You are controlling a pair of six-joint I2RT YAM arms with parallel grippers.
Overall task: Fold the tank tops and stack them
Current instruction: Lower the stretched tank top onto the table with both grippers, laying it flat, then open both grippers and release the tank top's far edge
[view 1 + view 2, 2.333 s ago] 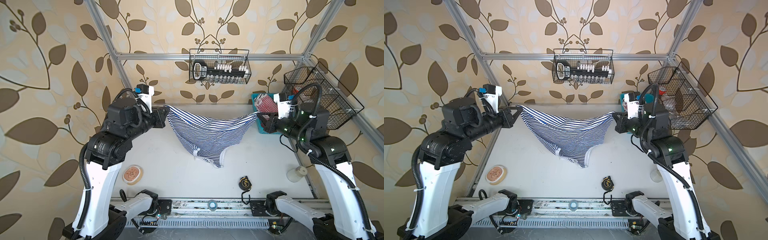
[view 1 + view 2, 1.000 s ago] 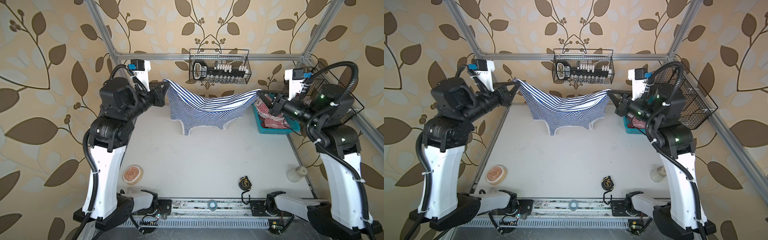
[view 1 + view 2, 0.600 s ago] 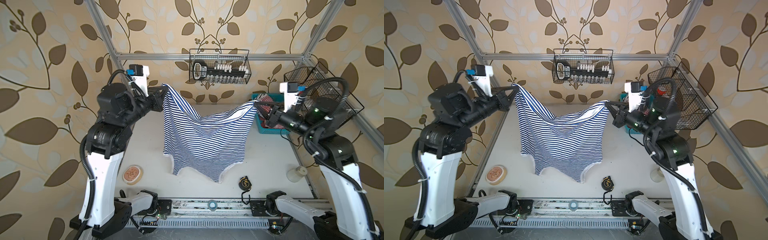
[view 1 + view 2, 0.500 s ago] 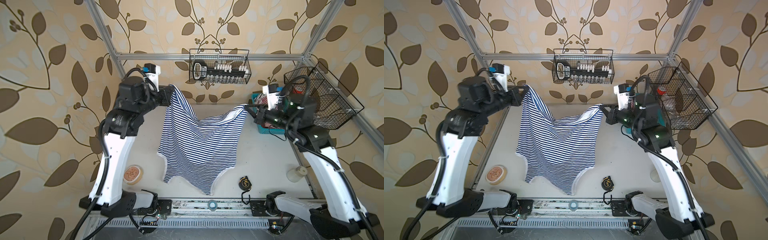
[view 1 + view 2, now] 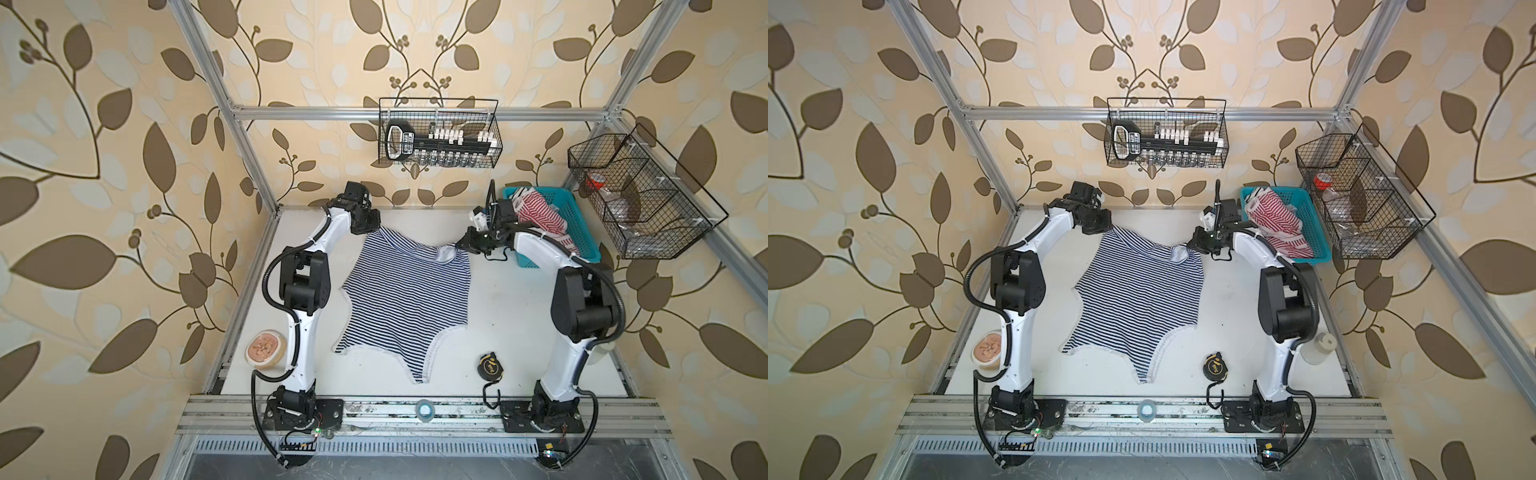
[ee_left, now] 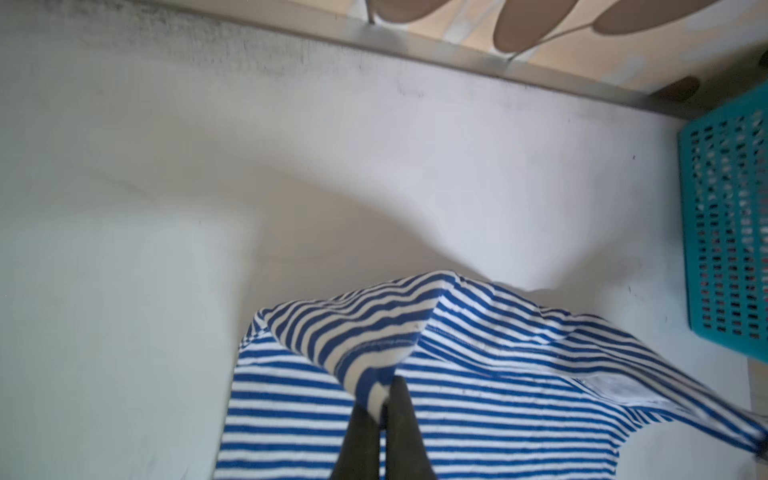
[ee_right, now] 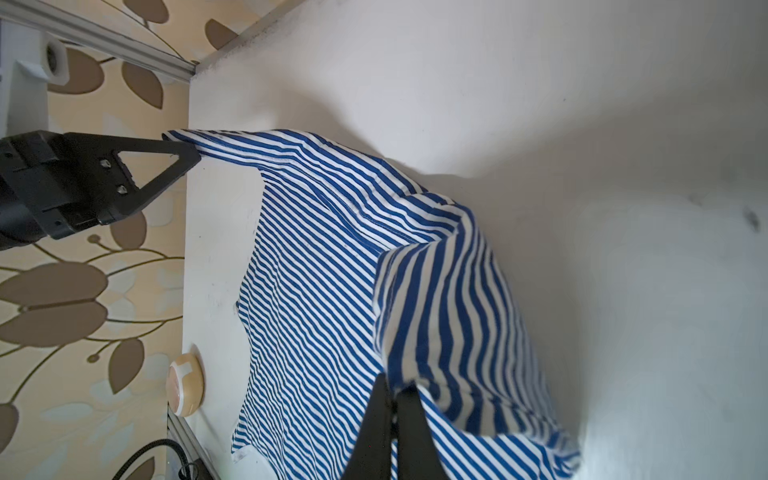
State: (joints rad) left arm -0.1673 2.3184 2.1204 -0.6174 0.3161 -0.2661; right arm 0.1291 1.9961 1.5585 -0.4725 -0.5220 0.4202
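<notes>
- My left pincer (image 5: pixel 377 227) is closed on one far corner of the navy-and-white tank top (image 5: pixel 407 299), near the far left corner of the bench (image 5: pixel 519 332). The left wrist view shows the striped cloth pinched between the two dark fingers (image 6: pixel 401 415).
- My right pincer (image 5: pixel 457 245) is closed on the other far corner of the same top, just beside the teal basket (image 5: pixel 582 232). The right wrist view shows the fabric bunched and lifted at the clamp.
- The navy-and-white tank top is in the middle of the bench. Its edge toward the far side sags between my two pincers, and the body is spread over the surface. A narrow strap end with white trim points to the near edge.
- The red-and-white tank top (image 5: pixel 1273 216) lies crumpled in the teal basket at the far right corner of the bench.
- A black tape measure (image 5: pixel 490 365) lies near the near edge, close to the strap end but apart from it.
- A round lidded tub (image 5: pixel 266 348) stands at the left edge.
</notes>
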